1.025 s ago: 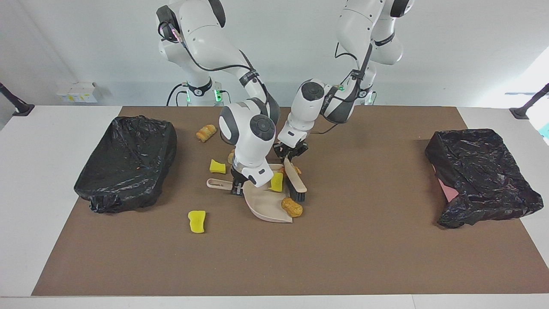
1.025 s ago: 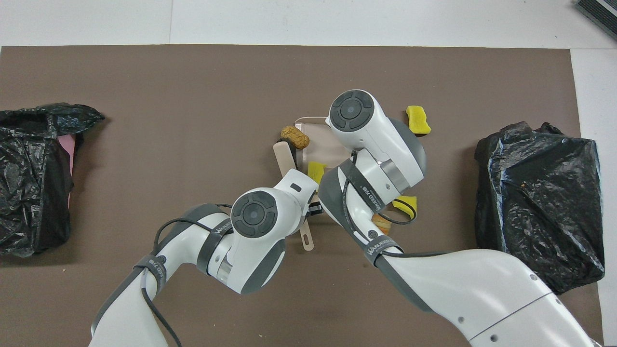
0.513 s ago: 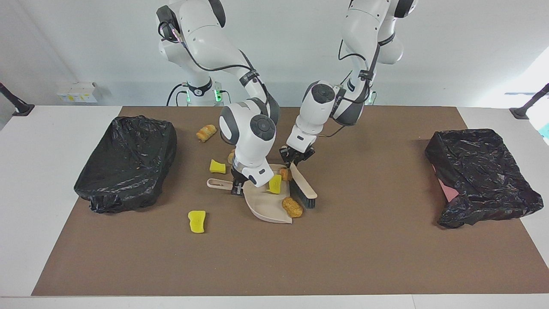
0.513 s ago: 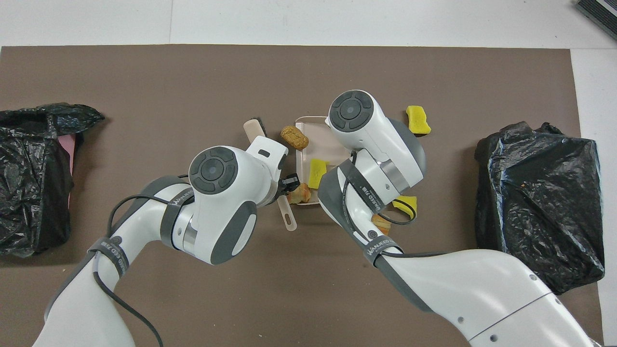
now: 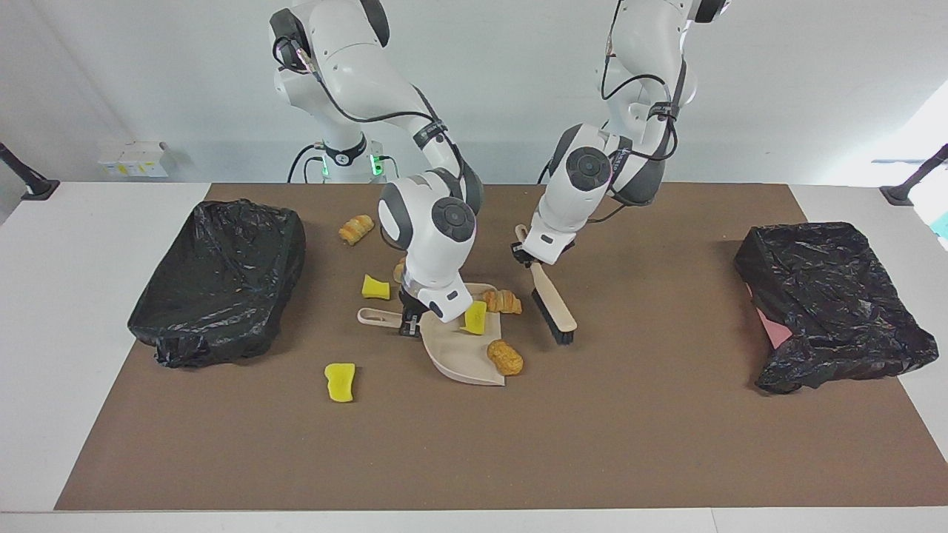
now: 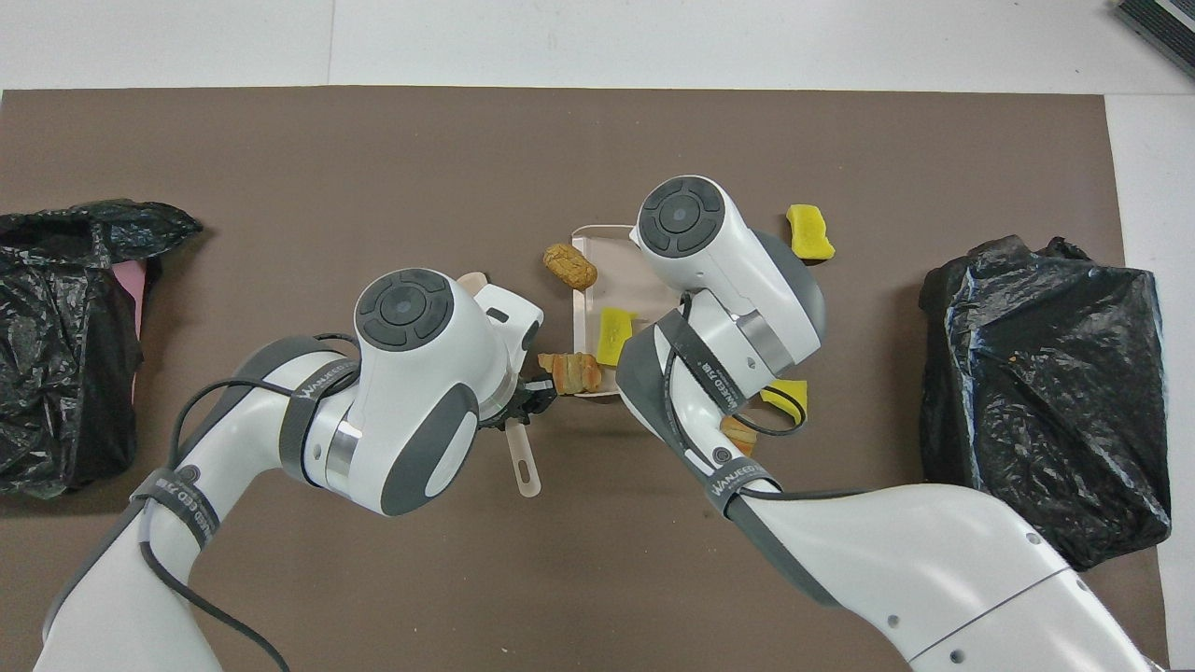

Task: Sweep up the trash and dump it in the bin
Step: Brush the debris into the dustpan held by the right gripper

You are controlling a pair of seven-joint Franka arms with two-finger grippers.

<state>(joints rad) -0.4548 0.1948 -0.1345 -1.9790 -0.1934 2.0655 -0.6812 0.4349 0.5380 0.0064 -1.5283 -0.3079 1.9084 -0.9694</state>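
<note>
A brown mat (image 5: 666,414) covers the white table (image 5: 74,333). A small white box (image 5: 133,158) stands at the table's edge near the wall.

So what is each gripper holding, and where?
Left gripper: brush, by its handle. Right gripper: dustpan, by its handle.

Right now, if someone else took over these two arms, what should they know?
Left gripper: shut on the brush, beside the dustpan toward the left arm's end.
Right gripper: shut on the dustpan handle, pan on the mat.
Trash: one yellow sponge in the pan; a croissant and a brown lump at its edges; other pieces loose on the mat toward the right arm's end.
Done: little swept in.
To do: sweep the rest, dump into a black-bagged bin.
</note>
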